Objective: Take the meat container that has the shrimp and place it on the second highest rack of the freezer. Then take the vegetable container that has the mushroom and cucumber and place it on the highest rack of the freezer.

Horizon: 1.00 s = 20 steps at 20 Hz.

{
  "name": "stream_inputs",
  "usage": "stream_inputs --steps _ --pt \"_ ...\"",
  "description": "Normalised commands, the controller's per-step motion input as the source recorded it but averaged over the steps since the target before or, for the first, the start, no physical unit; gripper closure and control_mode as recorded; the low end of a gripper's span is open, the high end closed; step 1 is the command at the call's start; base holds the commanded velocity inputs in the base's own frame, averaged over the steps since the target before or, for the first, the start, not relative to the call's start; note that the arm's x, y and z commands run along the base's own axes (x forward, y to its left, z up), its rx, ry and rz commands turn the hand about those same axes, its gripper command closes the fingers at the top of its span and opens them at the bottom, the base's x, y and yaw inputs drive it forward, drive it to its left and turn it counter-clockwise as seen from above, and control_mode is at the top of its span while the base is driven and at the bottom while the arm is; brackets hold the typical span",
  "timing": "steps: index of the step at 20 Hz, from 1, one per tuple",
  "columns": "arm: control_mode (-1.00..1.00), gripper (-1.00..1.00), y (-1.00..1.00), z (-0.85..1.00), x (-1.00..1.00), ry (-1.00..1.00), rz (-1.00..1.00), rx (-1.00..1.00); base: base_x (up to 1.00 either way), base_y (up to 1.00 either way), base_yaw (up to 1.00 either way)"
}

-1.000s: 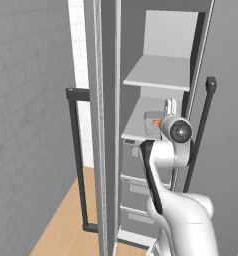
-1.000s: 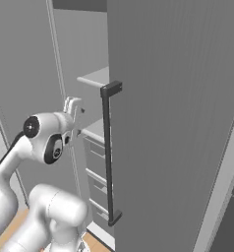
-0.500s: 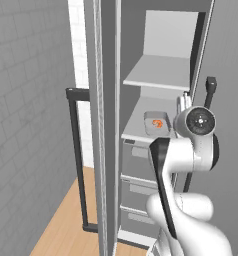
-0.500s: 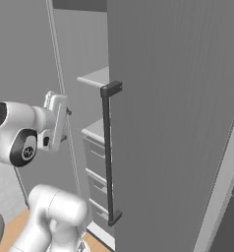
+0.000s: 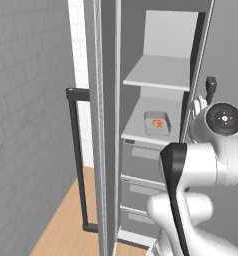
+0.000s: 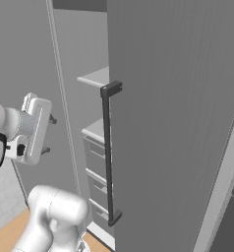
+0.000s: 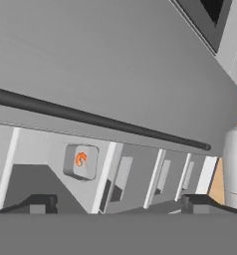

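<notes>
Sitting on the lower pale shelf of the tall grey freezer, shallow grey meat container with curled orange shrimp, white hand outside, wide open, holding nothing

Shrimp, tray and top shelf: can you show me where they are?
shrimp [image 5: 159,123], left base view, its orange curl
tray [image 5: 156,131], left base view, its pale front rim
top shelf [image 5: 158,72], left base view, its flat board

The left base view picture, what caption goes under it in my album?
Meat container with the orange shrimp sits on the freezer's lower shelf, robot arm beside it.
</notes>
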Motion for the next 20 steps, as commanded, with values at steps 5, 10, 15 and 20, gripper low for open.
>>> stream_inputs --steps 5,10,15,20 --pt "-1.0 -1.0 0.0 -0.33 -0.04 0.04 0.0 0.0 0.0 0.0 0.0" --pt "1.0 -1.0 0.0 -0.21 -0.13 0.0 0.0 0.0 -0.11 0.0 -0.02" --pt "1.0 -1.0 0.0 0.0 0.0 0.0 0.0 0.0 -0.78 0.0 -0.42" --pt "1.0 -1.0 0.0 0.0 0.0 0.0 0.0 0.0 -0.82 0.0 -0.7"
